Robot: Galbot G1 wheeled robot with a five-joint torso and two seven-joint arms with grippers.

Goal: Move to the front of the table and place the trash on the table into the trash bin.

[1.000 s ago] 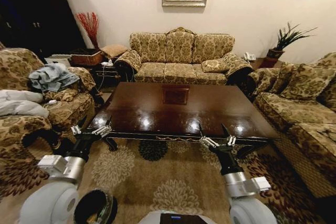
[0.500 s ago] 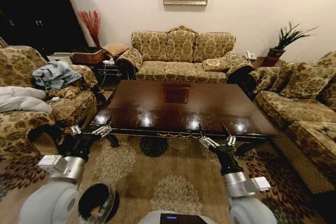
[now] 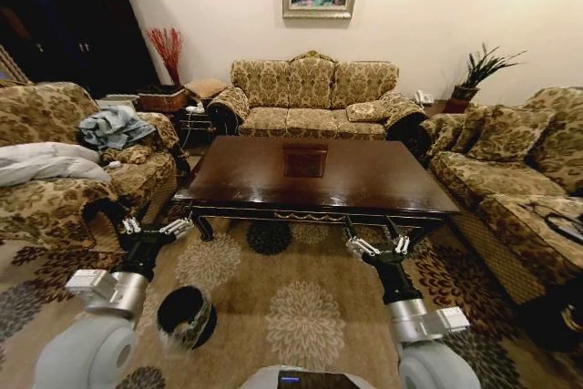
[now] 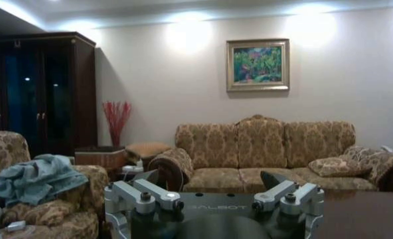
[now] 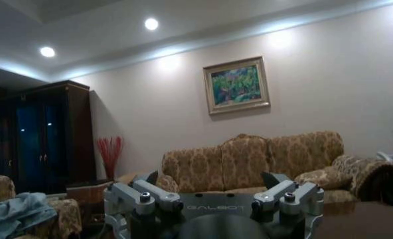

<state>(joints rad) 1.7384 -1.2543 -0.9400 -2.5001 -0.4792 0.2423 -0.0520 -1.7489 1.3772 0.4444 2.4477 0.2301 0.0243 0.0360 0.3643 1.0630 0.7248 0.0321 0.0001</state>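
Observation:
The dark brown glossy table (image 3: 319, 179) stands ahead on the patterned rug, some way beyond both grippers. Its top shows a square centre inlay and reflections. The trash is out of view. The black trash bin (image 3: 187, 316) with a clear liner sits on the rug by my left arm, near my base. My left gripper (image 3: 157, 226) is open and held short of the table's near left corner. My right gripper (image 3: 374, 242) is open in front of the table's near right side. The wrist views show each open gripper, left (image 4: 210, 177) and right (image 5: 210, 178), with nothing between the fingers.
A three-seat sofa (image 3: 310, 97) stands behind the table. An armchair with clothes (image 3: 64, 170) is on the left and another sofa (image 3: 510, 179) on the right. A side table with a red plant (image 3: 166, 88) fills the far left corner. Open rug (image 3: 301, 298) lies ahead.
The whole head view has shifted: the camera has pulled back, so the table looks farther off and the bin shows more fully. Both arms hold the same pose.

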